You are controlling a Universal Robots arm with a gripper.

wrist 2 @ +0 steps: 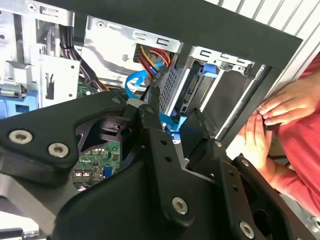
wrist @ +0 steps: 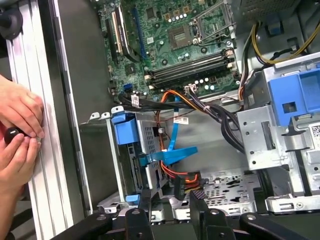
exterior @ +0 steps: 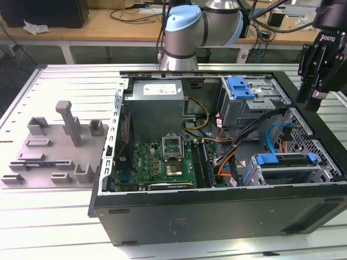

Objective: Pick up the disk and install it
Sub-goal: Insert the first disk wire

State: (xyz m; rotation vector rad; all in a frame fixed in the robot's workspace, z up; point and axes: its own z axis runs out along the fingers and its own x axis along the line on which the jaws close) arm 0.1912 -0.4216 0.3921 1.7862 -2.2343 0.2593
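gripper (wrist: 171, 197): fingers part open with nothing between them; it hangs over the disk cage and touches nothing.
disk (exterior: 284, 160): inside the computer case (exterior: 217, 214), sunk into the metal cage at the corner toward the exterior view's right, apart from the gripper.
disk, look: a blue plastic bracket runs along its upper edge, with a strip of grey metal body beneath. The cage walls hide the label face.
progress, done: judging by where it sits, the disk is already picked up and set in its bay, with the bracket near the cage top.
progress, left: it cannot be told whether it is pushed fully home or whether any plug is on it. At most a last seating is left.
blue cable (wrist: 172, 155): a flat ribbon looping loose just beside the cage, near orange wires and a black plug.
circuit board (wrist: 175, 40): green, on the case floor beyond the cables.
hands (wrist: 17, 125): a person's, resting on the slatted table (exterior: 49, 222) beside the case wall, clear of the cage.
power supply (exterior: 157, 105): a grey box at the far side of the case.
grey fixture (exterior: 54, 146): on the table toward the exterior view's left, well apart from the case.
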